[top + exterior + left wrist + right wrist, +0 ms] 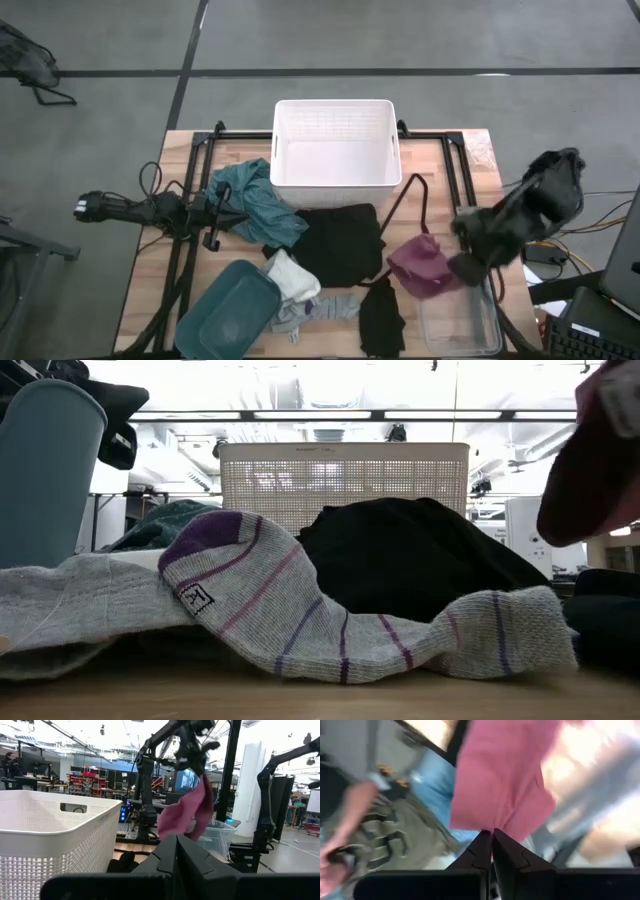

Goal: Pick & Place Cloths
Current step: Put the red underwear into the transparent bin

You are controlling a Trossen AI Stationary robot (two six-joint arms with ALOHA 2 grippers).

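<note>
Wooden bench [460,150] is carrying scattered cloths | right end effector [492,834] is clamping the maroon cloth [187,812] aloft beside the clear plastic tub [460,320] | transfer step seemingly underway | next: carrying it above a container, then releasing | left end effector [176,840] is waiting closed, empty, by the white slatted basket [335,145].

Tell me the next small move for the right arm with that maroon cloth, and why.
Probably carry it on over the clear bin and then release. The right gripper is shut on the maroon cloth, which hangs lifted off the table in the left wrist view, beside that bin's near edge. The left gripper waits shut by the white basket.
</note>
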